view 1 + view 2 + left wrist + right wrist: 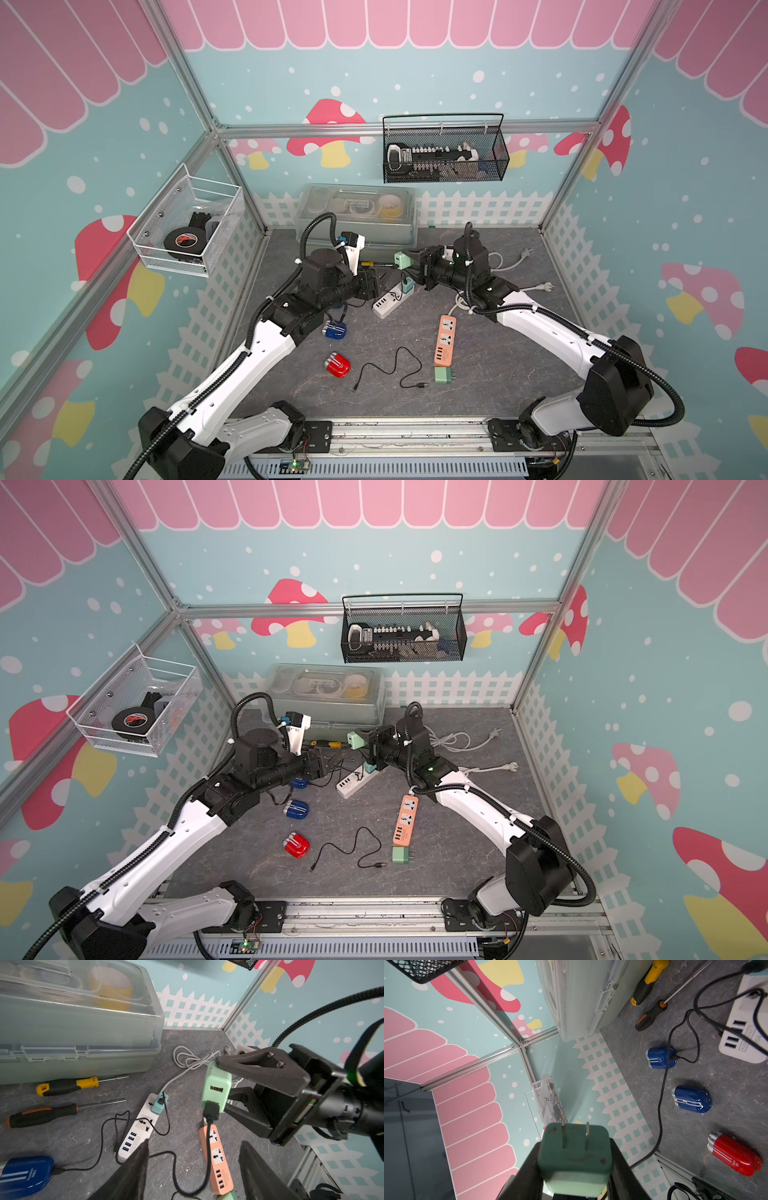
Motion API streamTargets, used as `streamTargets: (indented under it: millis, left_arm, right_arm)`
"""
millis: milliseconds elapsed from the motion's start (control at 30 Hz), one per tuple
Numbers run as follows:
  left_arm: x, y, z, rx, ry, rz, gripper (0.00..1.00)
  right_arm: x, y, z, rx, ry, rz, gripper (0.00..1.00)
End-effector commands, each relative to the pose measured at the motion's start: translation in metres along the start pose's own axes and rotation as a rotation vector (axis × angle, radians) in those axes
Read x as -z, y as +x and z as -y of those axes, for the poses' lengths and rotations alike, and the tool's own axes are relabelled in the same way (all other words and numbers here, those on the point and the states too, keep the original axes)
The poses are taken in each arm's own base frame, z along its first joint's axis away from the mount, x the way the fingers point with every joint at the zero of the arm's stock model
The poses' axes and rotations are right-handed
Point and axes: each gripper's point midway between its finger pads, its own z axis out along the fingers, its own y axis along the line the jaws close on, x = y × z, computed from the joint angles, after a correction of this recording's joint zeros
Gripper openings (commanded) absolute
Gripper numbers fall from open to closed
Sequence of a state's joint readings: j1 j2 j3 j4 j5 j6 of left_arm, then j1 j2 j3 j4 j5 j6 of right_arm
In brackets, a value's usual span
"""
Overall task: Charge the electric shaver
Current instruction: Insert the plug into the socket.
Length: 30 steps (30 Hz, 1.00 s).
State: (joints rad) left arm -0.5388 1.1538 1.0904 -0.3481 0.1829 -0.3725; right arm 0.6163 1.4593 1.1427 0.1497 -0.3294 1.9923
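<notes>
Right hand (575, 1147) clamps the green adapter (574, 1167); blue shaver (661, 1060) lies well apart

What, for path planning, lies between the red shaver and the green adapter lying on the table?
A loose black cable, shown in both top views.

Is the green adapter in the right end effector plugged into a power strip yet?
Out: the green adapter is held in the air, both prongs bare.
</notes>
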Motion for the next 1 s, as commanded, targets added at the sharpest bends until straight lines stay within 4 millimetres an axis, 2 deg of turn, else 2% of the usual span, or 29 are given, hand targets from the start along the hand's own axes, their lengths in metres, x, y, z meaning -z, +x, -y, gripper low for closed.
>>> streamTargets:
  millis: [0, 267, 400, 567, 900, 967]
  left_arm:
    - [-0.013, -0.004, 0.010, -0.058, 0.051, 0.024, 0.68]
    - [-0.034, -0.015, 0.018, -0.057, 0.091, 0.054, 0.67]
    - [-0.041, -0.011, 0.021, -0.052, 0.110, 0.036, 0.58]
    - [-0.042, -0.013, 0.020, -0.043, 0.109, 0.038, 0.50]
    - [-0.043, -0.020, 0.021, -0.024, 0.108, 0.065, 0.50]
    - [-0.045, -0.018, 0.022, -0.024, 0.117, 0.056, 0.46]
  right_arm:
    - [-0.003, 0.010, -0.009, -0.037, -0.015, -0.048, 0.00]
    - [-0.002, 0.016, -0.007, -0.061, -0.002, -0.073, 0.00]
    - [-0.002, 0.016, -0.009, -0.077, -0.021, -0.071, 0.00]
    - [-0.002, 0.017, -0.008, -0.095, -0.022, -0.077, 0.00]
    - [0.004, 0.016, 0.002, -0.127, -0.014, -0.070, 0.00]
    - [0.005, 0.015, 0.002, -0.131, -0.017, -0.064, 0.00]
